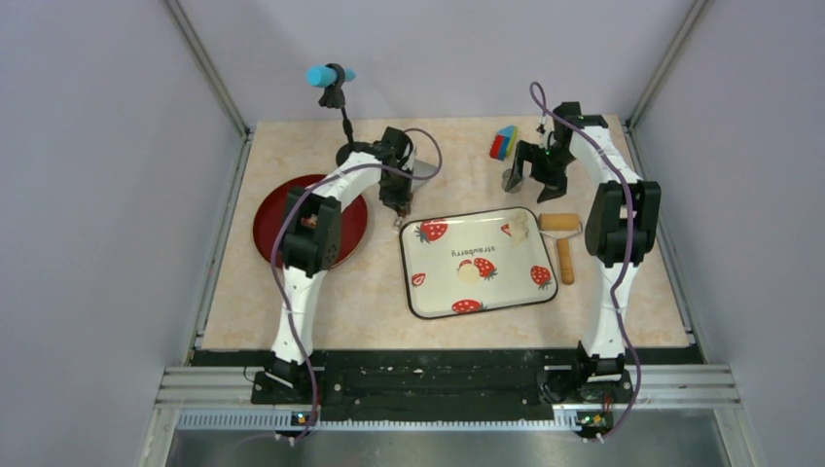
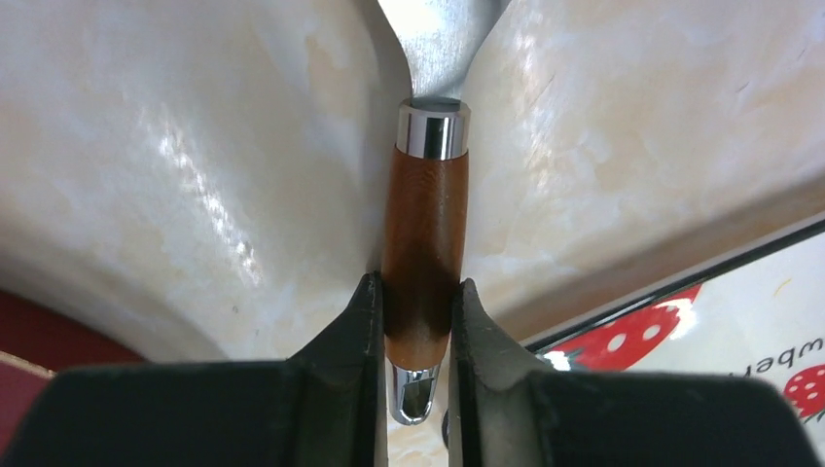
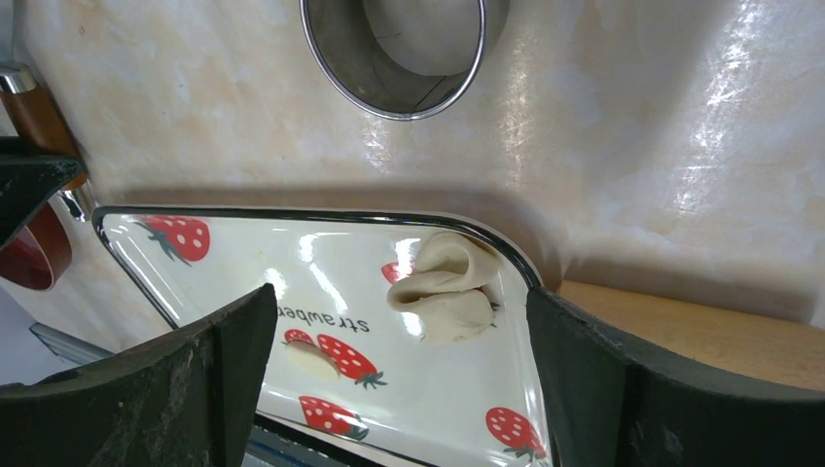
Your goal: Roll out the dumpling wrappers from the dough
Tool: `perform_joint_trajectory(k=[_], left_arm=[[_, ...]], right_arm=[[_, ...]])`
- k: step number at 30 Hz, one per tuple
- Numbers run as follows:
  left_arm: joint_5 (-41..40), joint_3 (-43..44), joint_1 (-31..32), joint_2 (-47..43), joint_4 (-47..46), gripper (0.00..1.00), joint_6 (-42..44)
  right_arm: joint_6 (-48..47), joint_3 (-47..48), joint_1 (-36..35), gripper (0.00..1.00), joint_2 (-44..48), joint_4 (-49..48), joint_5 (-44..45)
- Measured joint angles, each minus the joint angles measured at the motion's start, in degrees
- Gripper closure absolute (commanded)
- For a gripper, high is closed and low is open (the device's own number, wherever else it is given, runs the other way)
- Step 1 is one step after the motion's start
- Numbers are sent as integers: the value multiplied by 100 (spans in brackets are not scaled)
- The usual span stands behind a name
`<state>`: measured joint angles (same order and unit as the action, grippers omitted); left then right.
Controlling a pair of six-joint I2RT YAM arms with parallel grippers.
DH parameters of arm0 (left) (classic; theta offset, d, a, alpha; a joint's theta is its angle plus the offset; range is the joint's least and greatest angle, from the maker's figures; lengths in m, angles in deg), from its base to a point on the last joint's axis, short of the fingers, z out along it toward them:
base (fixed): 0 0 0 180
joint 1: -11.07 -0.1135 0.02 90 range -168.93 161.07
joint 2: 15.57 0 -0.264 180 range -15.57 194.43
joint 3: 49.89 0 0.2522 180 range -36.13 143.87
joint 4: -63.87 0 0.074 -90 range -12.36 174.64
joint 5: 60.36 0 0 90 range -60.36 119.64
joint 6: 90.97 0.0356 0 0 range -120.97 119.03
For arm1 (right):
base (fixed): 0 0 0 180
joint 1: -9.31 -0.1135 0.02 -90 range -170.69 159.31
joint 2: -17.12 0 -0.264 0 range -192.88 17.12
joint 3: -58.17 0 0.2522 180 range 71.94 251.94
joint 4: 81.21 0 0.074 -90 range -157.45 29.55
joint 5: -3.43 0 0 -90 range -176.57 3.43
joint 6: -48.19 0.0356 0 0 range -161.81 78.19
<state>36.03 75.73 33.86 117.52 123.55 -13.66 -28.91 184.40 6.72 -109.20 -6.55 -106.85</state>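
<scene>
A table seen from above carries a strawberry-printed tray [image 1: 443, 297] near its middle. The dough [image 3: 446, 292], a folded pale lump, sits in the tray's far right corner. One small round dumpling wrapper [image 1: 470, 270] lies near the tray's middle.

A rolling pin [image 1: 562, 241] lies on the table just beside the tray's right edge. A metal ring cutter [image 3: 394, 58] stands beyond the tray's far right corner.

We see the left gripper [image 2: 416, 287] clenched around the brown handle of a bladed tool [image 2: 425, 214], off the tray's far left corner; we judge it is for cutting or lifting dough. The right gripper [image 1: 538, 170] hovers near the ring cutter, spread wide and empty, likely so it can take the cutter.
</scene>
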Motion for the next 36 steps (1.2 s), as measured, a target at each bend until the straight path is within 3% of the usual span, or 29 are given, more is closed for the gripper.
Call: perform_joint_trajectory(k=[4, 8, 10, 20, 23, 30, 36], left_arm=[[-92, -730, 2, -444, -173, 93, -22], [-264, -1491, 4, -935, -181, 55, -44], [-411, -1676, 9, -1051, -129, 48, -74], [-782, -1504, 46, -935, 61, 46, -114], [-879, -1405, 79, -866, 122, 49, -87], [-927, -1303, 149, -789, 175, 99, 87], [-920, -1309, 164, -798, 170, 100, 195]], right_arm=[[-37, 0, -2, 4, 0, 2, -81], [-76, -35, -2, 4, 0, 4, -101], [-92, -74, -2, 4, 0, 9, -107], [-133, -149, 0, 4, 7, 17, -170], [-133, -149, 0, 4, 7, 17, -181], [-133, -149, 0, 4, 13, 20, -225], [-133, -146, -2, 4, 46, 39, -286]])
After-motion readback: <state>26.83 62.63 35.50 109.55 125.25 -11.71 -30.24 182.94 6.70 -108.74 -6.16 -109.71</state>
